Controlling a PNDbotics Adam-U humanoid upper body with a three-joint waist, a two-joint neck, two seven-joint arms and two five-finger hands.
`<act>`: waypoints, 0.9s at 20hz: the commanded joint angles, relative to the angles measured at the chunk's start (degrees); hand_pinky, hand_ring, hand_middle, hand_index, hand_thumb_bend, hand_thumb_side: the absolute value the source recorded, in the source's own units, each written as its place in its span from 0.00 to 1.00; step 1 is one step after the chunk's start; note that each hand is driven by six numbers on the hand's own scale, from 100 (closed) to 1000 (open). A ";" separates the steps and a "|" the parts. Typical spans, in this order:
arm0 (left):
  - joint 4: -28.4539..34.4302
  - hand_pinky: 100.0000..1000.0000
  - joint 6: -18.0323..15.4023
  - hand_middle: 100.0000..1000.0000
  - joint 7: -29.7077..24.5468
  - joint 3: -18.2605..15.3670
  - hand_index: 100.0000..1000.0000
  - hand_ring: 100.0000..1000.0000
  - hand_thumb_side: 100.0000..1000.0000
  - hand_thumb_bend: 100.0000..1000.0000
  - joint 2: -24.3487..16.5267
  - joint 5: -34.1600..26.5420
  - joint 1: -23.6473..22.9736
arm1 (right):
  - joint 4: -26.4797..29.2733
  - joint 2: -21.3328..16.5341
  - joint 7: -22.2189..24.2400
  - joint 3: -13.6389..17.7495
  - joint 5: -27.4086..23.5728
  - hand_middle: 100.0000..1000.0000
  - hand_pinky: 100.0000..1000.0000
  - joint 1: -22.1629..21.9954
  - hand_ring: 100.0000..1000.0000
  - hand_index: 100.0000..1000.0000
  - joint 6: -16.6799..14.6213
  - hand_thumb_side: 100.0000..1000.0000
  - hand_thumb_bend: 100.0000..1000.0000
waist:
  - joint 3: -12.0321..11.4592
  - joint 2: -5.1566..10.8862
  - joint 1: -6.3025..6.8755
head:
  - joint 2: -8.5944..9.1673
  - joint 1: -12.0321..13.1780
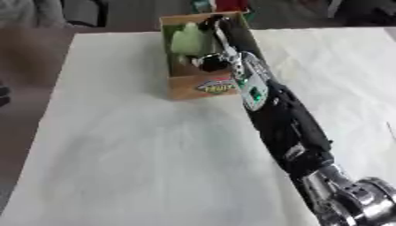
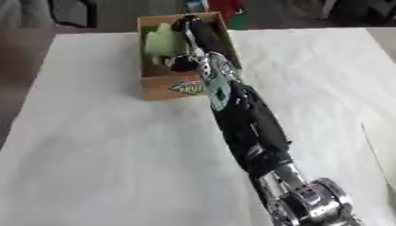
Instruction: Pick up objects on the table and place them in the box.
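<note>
Left eye view: pale green obj (image 1: pixel 186 39) sits inside cardboard box (image 1: pixel 203 86) at far side of white-covered desk (image 1: pixel 139 154), right hand (image 1: pixel 219 33) reaching into box beside it, finger state can't tell, arm runs from lower right.

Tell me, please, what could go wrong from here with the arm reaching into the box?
The right hand is inside the cardboard box, beside a pale green object; pulling back might snag the rim and drag or tip the box. The box stands near the far edge of the table, so a push could slide it off.
</note>
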State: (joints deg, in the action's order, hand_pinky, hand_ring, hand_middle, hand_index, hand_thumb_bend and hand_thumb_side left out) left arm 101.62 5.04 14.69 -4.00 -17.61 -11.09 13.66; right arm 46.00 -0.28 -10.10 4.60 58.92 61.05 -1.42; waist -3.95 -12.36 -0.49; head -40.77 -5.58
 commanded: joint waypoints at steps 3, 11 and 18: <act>0.80 0.71 -0.16 0.56 0.00 -0.16 0.59 0.64 0.36 0.15 -0.60 -0.10 0.52 | 0.97 -0.76 -2.88 0.79 1.12 0.86 0.68 1.19 0.81 0.87 1.82 0.16 0.52 | 0.04 1.11 0.41 | 0.46 0.06; 0.76 0.71 -0.14 0.56 0.06 -0.21 0.59 0.64 0.36 0.15 -0.61 -0.10 0.24 | 2.60 -2.42 -4.08 1.05 -0.55 0.77 0.66 0.99 0.78 0.84 2.26 0.11 0.46 | 0.64 1.54 0.64 | 0.36 0.00; 0.67 0.71 -0.18 0.56 0.21 -0.33 0.59 0.63 0.36 0.15 -0.66 -0.07 -0.18 | 4.77 -7.04 -4.85 2.19 -6.39 0.72 0.64 0.06 0.77 0.81 1.92 0.07 0.42 | 1.72 1.94 0.39 | 0.15 0.37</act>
State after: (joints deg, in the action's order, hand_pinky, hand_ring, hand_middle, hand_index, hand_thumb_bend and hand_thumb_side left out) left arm 101.62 5.03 14.74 -4.01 -17.61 -11.09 13.14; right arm 49.03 -5.44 -14.51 6.34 53.85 60.06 0.45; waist -2.16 -11.57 -0.22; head -40.75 -5.37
